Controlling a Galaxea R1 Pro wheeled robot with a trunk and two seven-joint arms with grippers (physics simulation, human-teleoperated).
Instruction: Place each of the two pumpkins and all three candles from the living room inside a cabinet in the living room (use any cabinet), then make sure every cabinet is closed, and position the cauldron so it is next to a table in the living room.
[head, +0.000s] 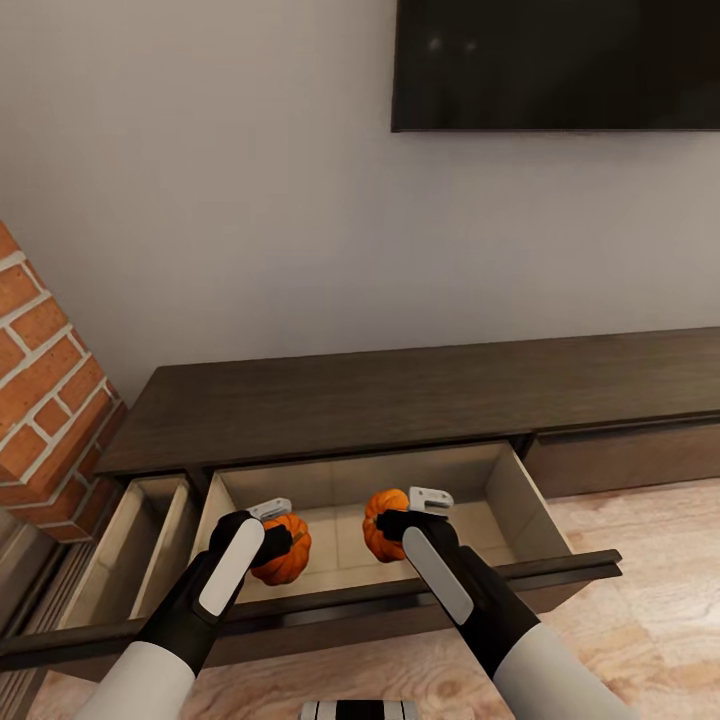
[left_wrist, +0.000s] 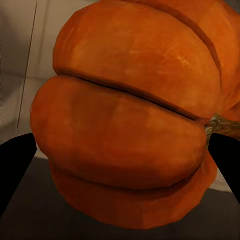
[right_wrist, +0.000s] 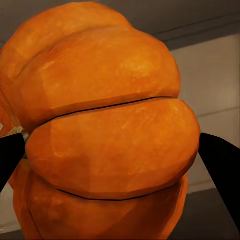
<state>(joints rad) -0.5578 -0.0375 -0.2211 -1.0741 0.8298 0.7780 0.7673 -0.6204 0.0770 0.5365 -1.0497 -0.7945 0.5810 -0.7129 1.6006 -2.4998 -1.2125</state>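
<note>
The long dark-brown cabinet (head: 400, 400) stands against the wall with its wide middle drawer (head: 520, 490) pulled out, pale beige inside. My left gripper (head: 280, 540) is shut on one orange ribbed pumpkin (head: 288, 552) over the drawer's left half. My right gripper (head: 395, 522) is shut on the other pumpkin (head: 380, 522) over the drawer's middle. Up close, the left pumpkin (left_wrist: 130, 125) sits between black fingers (left_wrist: 12, 170), and the right pumpkin (right_wrist: 105, 130) between black fingers (right_wrist: 222, 170). Candles, cauldron and table are out of view.
A narrower drawer (head: 130, 550) at the far left also stands open. A red brick column (head: 45, 380) rises at the left. A dark TV screen (head: 555, 60) hangs on the wall above. Wooden floor (head: 650, 600) lies at the right.
</note>
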